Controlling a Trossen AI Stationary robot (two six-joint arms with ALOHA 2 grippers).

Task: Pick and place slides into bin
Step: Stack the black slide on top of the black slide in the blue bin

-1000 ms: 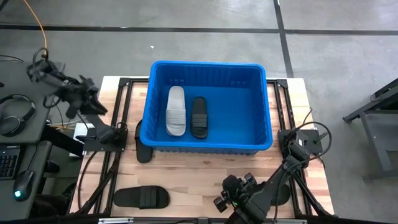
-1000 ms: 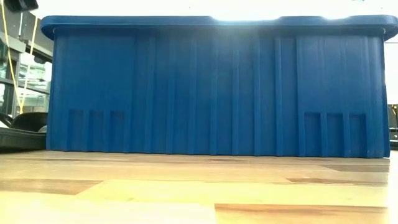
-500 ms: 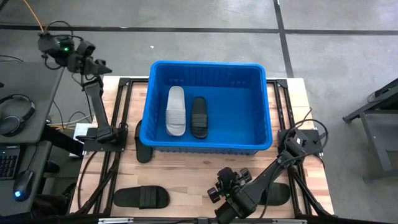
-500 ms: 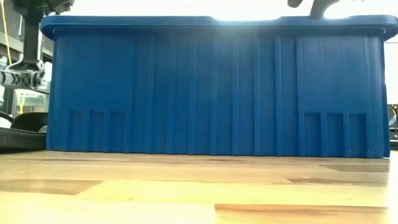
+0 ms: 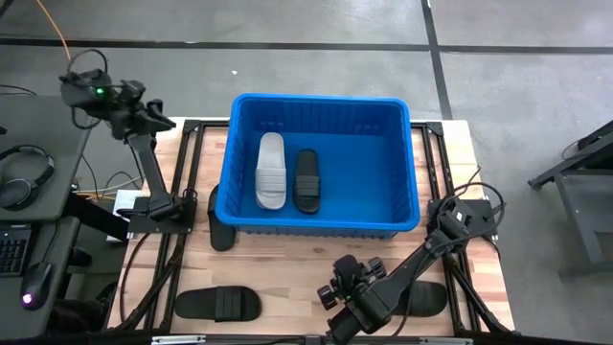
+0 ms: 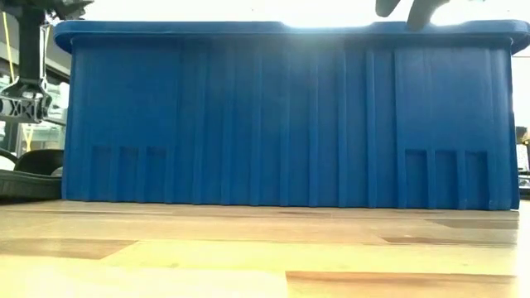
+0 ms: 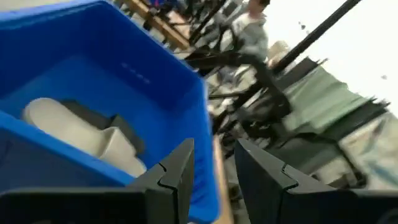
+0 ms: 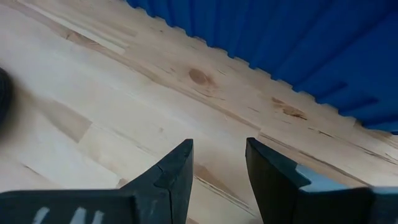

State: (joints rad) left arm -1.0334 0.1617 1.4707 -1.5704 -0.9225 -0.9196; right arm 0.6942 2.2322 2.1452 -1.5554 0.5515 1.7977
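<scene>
While bin (image 5: pixel 321 222) blocks, slides (image 5: pixel 217 304) wait.

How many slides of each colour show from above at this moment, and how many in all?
Light grey slide: 1, in the bin
Black slides: 4: one in the bin, one on the table front left, one partly hidden by the bin's front-left corner, one under the right arm
Total: 5
</scene>
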